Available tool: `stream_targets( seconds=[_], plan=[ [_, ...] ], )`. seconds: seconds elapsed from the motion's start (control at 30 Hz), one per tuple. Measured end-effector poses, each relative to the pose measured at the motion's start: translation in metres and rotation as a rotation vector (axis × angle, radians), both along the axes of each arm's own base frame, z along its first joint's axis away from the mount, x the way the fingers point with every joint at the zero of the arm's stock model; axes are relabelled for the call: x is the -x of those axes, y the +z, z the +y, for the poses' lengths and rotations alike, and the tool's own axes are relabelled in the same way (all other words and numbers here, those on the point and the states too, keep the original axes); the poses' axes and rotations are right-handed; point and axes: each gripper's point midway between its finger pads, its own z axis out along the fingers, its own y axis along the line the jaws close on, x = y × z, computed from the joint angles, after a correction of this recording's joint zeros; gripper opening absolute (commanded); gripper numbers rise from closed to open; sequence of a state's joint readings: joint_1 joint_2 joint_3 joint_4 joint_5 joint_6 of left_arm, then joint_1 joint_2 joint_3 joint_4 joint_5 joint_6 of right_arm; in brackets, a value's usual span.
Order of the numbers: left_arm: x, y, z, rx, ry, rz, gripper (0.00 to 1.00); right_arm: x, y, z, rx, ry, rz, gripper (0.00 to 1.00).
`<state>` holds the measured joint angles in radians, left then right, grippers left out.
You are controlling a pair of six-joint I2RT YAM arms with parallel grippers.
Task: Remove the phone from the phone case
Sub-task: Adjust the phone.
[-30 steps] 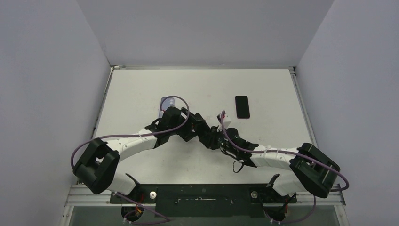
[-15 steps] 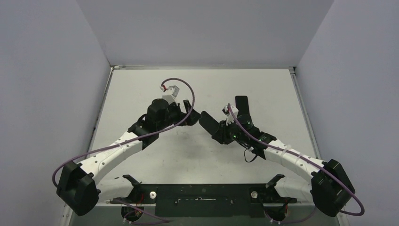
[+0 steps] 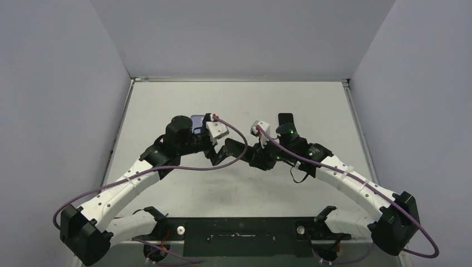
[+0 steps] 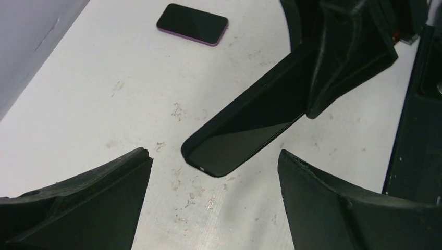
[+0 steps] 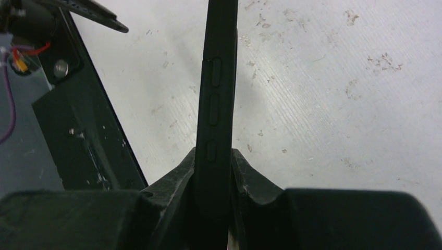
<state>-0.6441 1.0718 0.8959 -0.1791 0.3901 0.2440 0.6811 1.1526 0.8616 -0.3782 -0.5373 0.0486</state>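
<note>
A: Now, largest entry: table [image 3: 167,100], white, scuffed. Next?
B: Two arms' ends. The left gripper [image 4: 212,159]: jaws wide apart, empty. The right gripper [image 5: 213,156]: clamped on one end of the phone case [image 5: 215,94], centre frame; glossy face suggests the phone [image 4: 234,140] sits inside.
A: Smallest?
B: A second phone [image 4: 192,24], upper left, flat on the table.
A: Hazards?
B: One-end pinch: prying may twist the case loose, or the freed phone drops.
</note>
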Motion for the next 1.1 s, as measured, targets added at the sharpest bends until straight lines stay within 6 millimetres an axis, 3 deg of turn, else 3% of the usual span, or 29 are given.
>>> stream_targets(
  seconds=[0.3, 0.7, 0.83, 1.1],
  plan=[
    [0.033, 0.013, -0.022, -0.027, -0.315, -0.058, 0.85, 0.035, -0.002, 0.012, 0.077, 0.26, -0.109, 0.02],
    [0.069, -0.009, -0.035, -0.019, -0.506, 0.086, 0.75, 0.027, 0.013, 0.013, 0.101, 0.337, -0.231, 0.05],
    [0.072, -0.014, -0.039, -0.02, -0.525, 0.11, 0.63, 0.028, 0.011, 0.013, 0.107, 0.346, -0.234, 0.05],
    [0.072, -0.022, -0.044, -0.028, -0.546, 0.144, 0.24, 0.029, 0.008, 0.013, 0.12, 0.361, -0.226, 0.06]
  ],
)
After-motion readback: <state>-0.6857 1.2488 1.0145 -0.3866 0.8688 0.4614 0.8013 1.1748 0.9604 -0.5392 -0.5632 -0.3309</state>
